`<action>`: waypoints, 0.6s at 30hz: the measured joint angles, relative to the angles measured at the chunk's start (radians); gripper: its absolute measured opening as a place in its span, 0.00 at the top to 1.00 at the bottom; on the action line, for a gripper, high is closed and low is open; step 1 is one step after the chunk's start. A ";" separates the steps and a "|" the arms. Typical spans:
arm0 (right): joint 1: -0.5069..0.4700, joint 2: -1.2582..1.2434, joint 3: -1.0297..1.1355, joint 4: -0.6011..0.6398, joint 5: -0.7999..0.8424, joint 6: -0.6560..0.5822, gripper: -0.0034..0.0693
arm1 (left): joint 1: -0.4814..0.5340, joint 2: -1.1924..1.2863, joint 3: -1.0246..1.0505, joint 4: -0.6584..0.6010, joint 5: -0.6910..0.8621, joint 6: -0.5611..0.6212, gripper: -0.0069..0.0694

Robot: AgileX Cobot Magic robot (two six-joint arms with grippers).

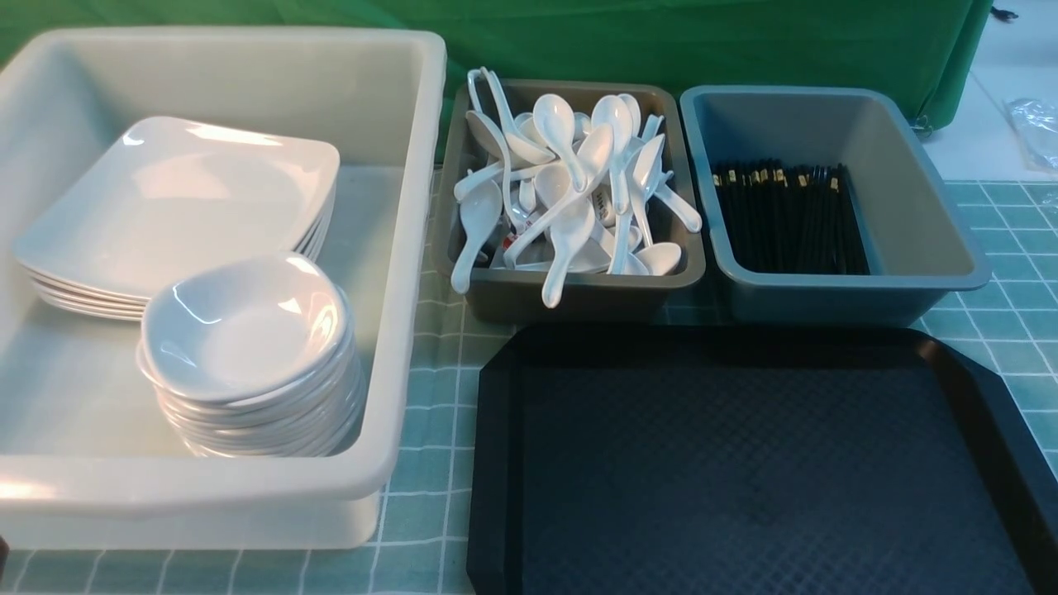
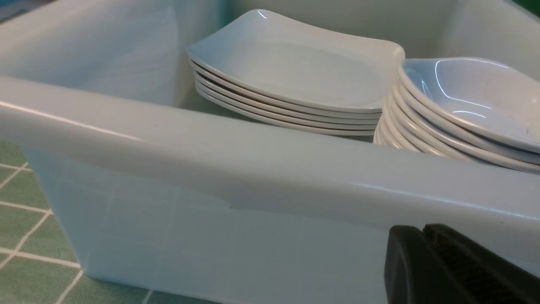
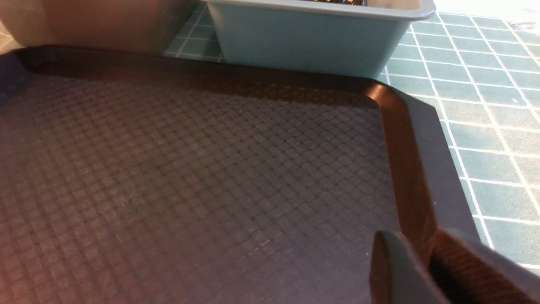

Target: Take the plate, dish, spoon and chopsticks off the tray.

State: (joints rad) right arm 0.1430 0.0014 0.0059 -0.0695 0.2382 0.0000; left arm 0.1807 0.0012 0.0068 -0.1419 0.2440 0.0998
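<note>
The black tray [image 1: 496, 430] lies at the front right with its diamond-textured floor bare; it also shows in the right wrist view [image 3: 405, 169]. The top plate [image 1: 178, 202] lies on a stack of plates in the white tub, also seen in the left wrist view [image 2: 295, 67]. The top dish [image 1: 240, 326] sits on a stack of dishes beside it [image 2: 472, 97]. Several spoons [image 1: 570, 190] lie heaped in the brown-grey tub. Black chopsticks [image 1: 785, 215] lie in the blue-grey tub. My left gripper [image 2: 423, 230] is shut and empty, low outside the white tub's near wall. My right gripper [image 3: 415, 238] is slightly open and empty over the tray's corner.
The white tub [image 1: 413, 248] stands at the left with its thick rim [image 2: 211, 156] close in front of my left gripper. The brown-grey tub [image 1: 570, 297] and blue-grey tub [image 1: 835, 302] stand behind the tray. A green checked cloth [image 1: 430, 463] covers the table.
</note>
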 joint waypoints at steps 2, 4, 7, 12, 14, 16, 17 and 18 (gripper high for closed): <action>0.000 0.000 0.000 0.000 0.000 0.000 0.71 | 0.000 0.000 0.000 -0.001 0.000 0.000 0.89; 0.000 0.000 0.000 0.000 0.000 0.000 0.70 | 0.000 0.000 0.000 -0.001 0.000 0.000 0.89; 0.000 0.000 0.000 0.000 0.000 0.000 0.69 | 0.000 0.000 0.000 -0.001 0.000 0.000 0.89; 0.000 0.000 0.000 0.000 0.000 0.000 0.67 | 0.000 0.000 0.000 -0.001 0.000 0.000 0.89; 0.000 0.000 0.000 0.000 0.000 0.000 0.67 | 0.000 0.000 0.000 -0.001 0.000 0.000 0.89; 0.000 0.000 0.000 0.000 0.000 0.000 0.66 | 0.000 0.000 0.000 -0.001 0.000 0.000 0.89; 0.000 0.000 0.000 0.000 0.000 0.000 0.66 | 0.000 0.000 0.000 -0.001 0.000 0.000 0.89; 0.000 0.000 0.000 0.000 0.000 0.000 0.66 | 0.000 0.000 0.000 -0.001 0.000 0.000 0.89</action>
State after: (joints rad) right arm 0.1430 0.0014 0.0059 -0.0695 0.2382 0.0000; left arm 0.1810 0.0012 0.0068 -0.1429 0.2440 0.0998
